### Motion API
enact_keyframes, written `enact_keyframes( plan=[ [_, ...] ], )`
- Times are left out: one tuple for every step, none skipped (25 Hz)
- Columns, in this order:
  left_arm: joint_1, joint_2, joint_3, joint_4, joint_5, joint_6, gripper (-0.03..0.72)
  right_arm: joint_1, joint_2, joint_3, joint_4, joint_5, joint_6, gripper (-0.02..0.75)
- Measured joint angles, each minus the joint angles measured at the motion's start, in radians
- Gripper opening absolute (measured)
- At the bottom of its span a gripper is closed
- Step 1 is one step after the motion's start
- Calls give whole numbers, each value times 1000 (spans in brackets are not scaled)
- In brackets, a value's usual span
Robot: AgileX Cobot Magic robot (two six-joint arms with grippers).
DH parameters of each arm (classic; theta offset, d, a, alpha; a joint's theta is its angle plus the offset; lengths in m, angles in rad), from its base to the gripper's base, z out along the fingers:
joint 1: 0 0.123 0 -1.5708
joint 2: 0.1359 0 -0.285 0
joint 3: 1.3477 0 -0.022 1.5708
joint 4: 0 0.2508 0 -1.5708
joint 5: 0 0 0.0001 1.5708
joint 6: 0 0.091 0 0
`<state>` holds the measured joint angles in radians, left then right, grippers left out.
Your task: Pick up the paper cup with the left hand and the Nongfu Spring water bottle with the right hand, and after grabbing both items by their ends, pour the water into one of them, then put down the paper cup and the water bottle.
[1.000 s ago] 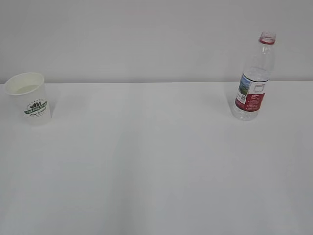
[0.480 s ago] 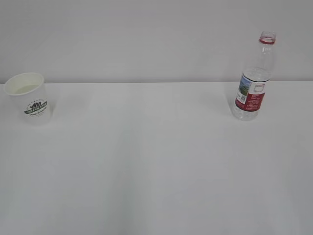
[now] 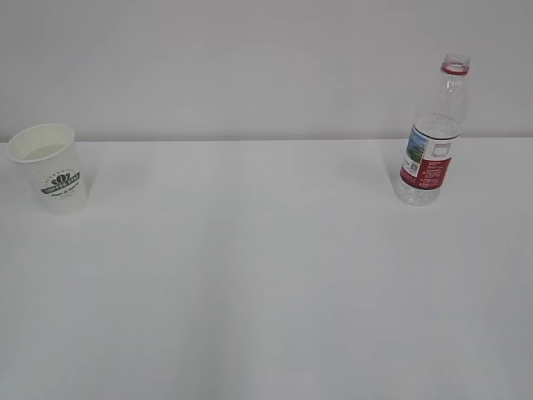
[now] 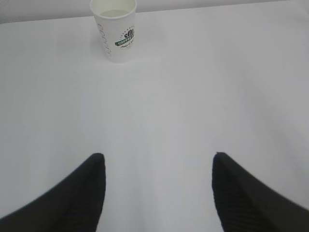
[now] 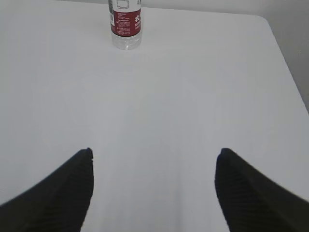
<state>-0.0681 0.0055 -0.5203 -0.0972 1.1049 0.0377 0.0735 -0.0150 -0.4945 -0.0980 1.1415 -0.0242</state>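
Observation:
The white paper cup (image 3: 53,167) with a dark green logo stands upright at the far left of the table, also visible as the paper cup (image 4: 115,30) far ahead of my left gripper (image 4: 158,155), which is open and holds nothing. The capless Nongfu Spring water bottle (image 3: 433,133) stands upright at the back right; its lower part, the water bottle (image 5: 126,24), lies far ahead of my open, empty right gripper (image 5: 154,151). A pale pool of water shows inside the cup. Neither arm appears in the exterior view.
The white table (image 3: 266,275) runs back to a pale wall. In the right wrist view the table's rounded far-right corner (image 5: 263,21) and right edge are well to the right of the bottle.

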Motion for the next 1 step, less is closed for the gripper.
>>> enact_keyframes(
  plan=[
    [0,0,0,0,0,0,503,0,0,0,0,0,0,589]
  ],
)
